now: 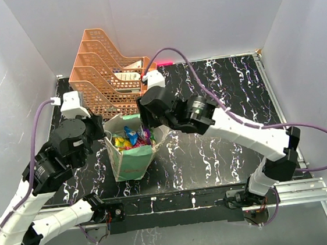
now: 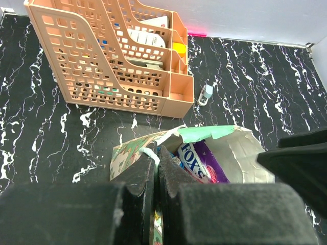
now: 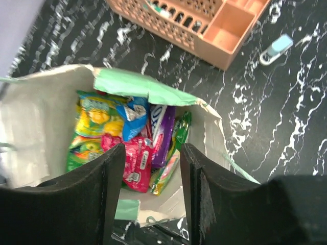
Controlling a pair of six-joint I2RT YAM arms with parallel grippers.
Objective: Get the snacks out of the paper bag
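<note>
While upright, paper bag full of snacks; left pincer tight on its rim; right pincer wide above

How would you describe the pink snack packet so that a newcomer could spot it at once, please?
Start at the orange lattice rack at the back left of the table; the open mint-green paper bag stands just in front of it. Inside, the pink packet lies between a yellow-green packet and a purple packet, the only bright pink one there.
</note>
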